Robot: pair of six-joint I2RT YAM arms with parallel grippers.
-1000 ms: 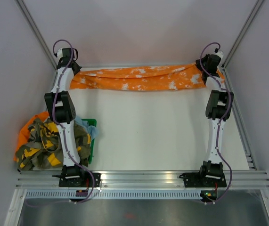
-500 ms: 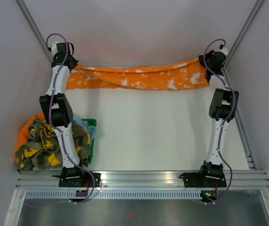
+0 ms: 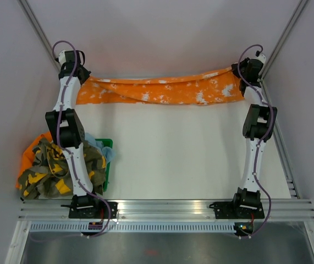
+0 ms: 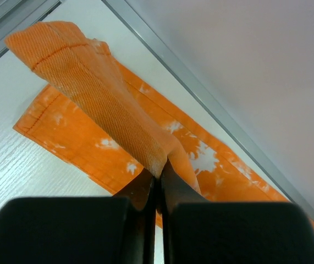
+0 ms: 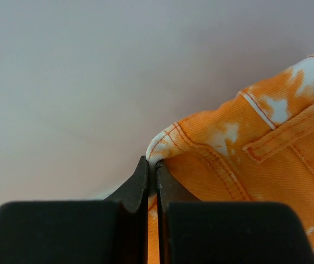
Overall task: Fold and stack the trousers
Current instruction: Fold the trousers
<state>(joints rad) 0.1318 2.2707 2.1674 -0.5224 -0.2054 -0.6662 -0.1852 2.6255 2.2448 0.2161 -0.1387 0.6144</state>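
We see the left gripper (image 4: 157,177) pinched tight on the trousers (image 3: 162,92) partway up a leg, and the right gripper (image 5: 152,165) at the waistband. The trousers span the surface's (image 3: 189,154) far edge. Fingertips are hidden from above.

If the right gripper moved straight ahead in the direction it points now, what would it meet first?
The right gripper is shut on the trousers, so that cloth comes first; behind it probably the grey wall, though depth is unclear.
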